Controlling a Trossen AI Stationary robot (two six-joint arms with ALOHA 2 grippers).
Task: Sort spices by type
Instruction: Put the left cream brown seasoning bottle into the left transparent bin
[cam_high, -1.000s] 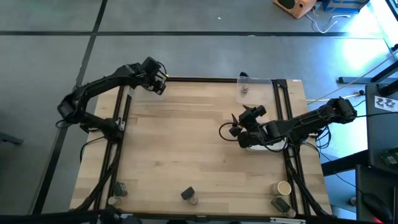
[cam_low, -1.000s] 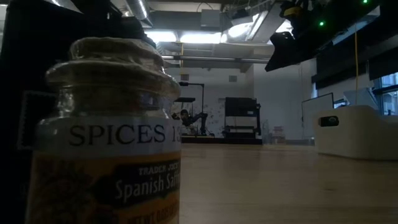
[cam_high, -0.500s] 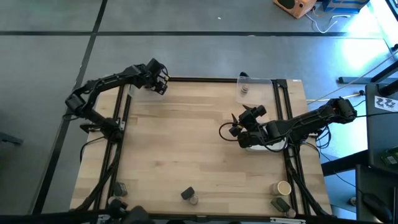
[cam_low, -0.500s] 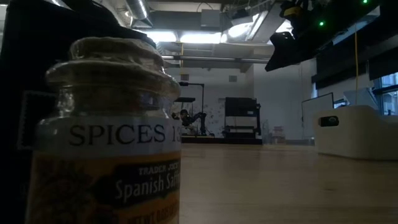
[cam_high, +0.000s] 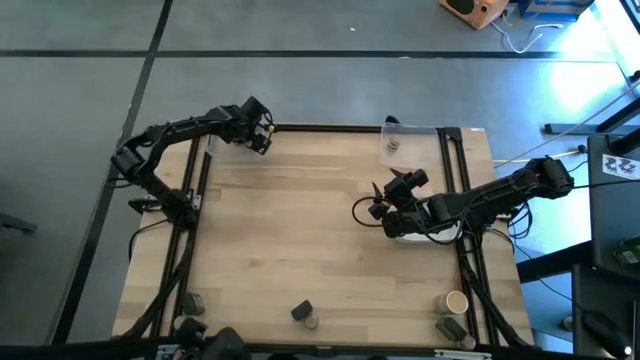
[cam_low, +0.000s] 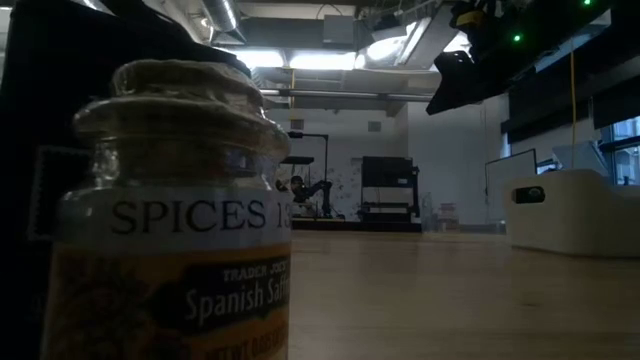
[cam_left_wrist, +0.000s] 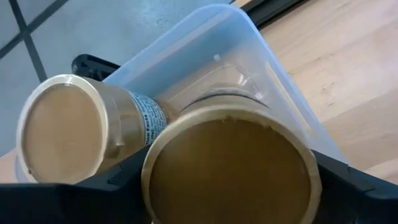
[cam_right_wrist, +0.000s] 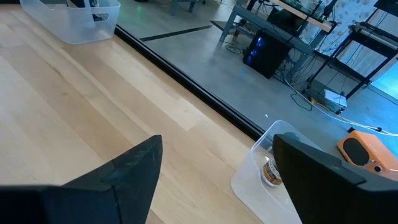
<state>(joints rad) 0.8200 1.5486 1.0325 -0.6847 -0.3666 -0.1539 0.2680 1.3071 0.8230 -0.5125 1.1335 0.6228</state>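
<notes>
From above, we see the left pincer (cam_high: 262, 132) at the surface's (cam_high: 300, 230) far corner; the right pincer (cam_high: 378, 203) hovers released. At surface level, a spice jar (cam_low: 170, 210) looms. At the left wrist, the pincer opens around a tan cylinder (cam_left_wrist: 230, 168) over a clear tray (cam_left_wrist: 205, 56).

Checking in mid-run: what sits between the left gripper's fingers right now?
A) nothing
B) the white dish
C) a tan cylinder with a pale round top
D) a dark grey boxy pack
C: the left wrist view shows a tan cylinder between the left gripper's fingers, over the clear tray.
</notes>
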